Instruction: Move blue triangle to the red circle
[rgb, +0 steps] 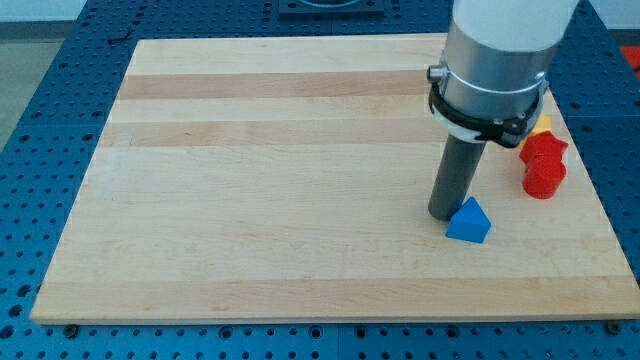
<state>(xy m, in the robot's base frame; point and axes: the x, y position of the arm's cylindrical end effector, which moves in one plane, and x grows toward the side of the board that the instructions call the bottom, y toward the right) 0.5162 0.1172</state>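
Note:
The blue triangle (469, 221) lies on the wooden board (280, 180) at the view's lower right. My tip (443, 214) stands right against the triangle's left side, touching or nearly touching it. The red circle (544, 179) sits to the triangle's upper right, near the board's right edge, a short gap away. A second red block with a star-like outline (543, 148) sits just above the circle and touches it.
A yellow block (541, 126) shows partly behind the arm's grey body (495, 60), just above the red blocks. The board's right edge runs close past the red blocks. A blue perforated table (50, 150) surrounds the board.

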